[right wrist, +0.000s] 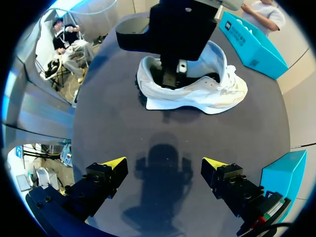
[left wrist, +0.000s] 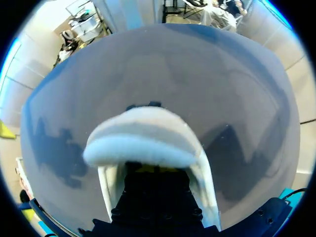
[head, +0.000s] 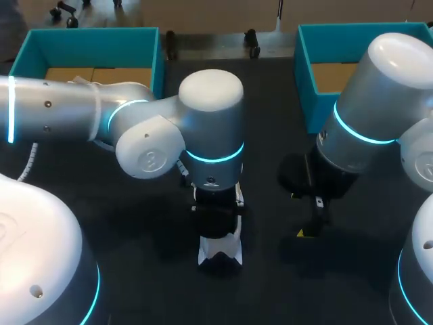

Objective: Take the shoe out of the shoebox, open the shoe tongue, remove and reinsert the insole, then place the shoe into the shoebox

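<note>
A white shoe (right wrist: 207, 96) lies on its sole on the dark table (right wrist: 123, 128), and its end pokes out below my left wrist in the head view (head: 220, 252). My left gripper (right wrist: 170, 78) points straight down into the shoe's opening. In the left wrist view the padded heel collar (left wrist: 140, 148) arches just ahead of the left gripper (left wrist: 154, 169), whose fingers are shut deep inside the shoe. Whether they pinch anything is hidden. My right gripper (right wrist: 164, 165) hovers open above bare table beside the shoe, showing in the head view (head: 312, 220) to the shoe's right.
Two teal shoeboxes stand at the table's far edge, one at the back left (head: 88, 40) and one at the back right (head: 308, 74). The back left box also shows beyond the shoe in the right wrist view (right wrist: 252, 42).
</note>
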Controlling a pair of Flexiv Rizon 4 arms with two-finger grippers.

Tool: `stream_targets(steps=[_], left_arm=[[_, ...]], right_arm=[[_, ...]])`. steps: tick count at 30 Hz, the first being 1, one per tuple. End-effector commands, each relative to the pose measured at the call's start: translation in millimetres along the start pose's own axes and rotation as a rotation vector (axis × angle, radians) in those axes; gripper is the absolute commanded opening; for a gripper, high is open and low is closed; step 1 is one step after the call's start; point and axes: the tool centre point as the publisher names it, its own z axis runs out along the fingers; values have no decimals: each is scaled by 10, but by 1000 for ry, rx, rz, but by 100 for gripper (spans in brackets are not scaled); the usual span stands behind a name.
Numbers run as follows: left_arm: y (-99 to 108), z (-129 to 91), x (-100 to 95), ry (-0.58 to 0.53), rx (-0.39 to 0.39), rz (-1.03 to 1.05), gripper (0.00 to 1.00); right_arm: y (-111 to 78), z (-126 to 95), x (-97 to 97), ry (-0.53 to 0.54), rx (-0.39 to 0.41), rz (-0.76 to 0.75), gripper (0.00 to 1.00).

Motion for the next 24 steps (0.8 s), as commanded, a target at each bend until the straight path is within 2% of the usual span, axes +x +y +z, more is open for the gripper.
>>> stream_targets(steps=[1, 4, 7, 12, 15, 19, 24], left_arm=[[-34, -147, 81, -30, -16, 4, 0], [-90, -269, 87, -44, -27, 3, 0], [-132, -298, 68, -53, -28, 7, 0], [-127, -161, -6, -18, 32, 25, 0], [-102, -62, -23, -12, 43, 21, 0], [-43, 55, -22, -13, 12, -4, 0], [77, 68, 39, -27, -15, -44, 0]], right_arm=[[-7, 9, 11, -2, -2, 0, 100], [-7, 9, 11, -2, -2, 0, 100], [-7, 9, 11, -2, -2, 0, 100], [-7, 9, 11, -2, -2, 0, 100], [-7, 9, 11, -2, -2, 0, 100], [-7, 9, 11, -2, -2, 0, 100], [-7, 9, 11, -2, -2, 0, 100]])
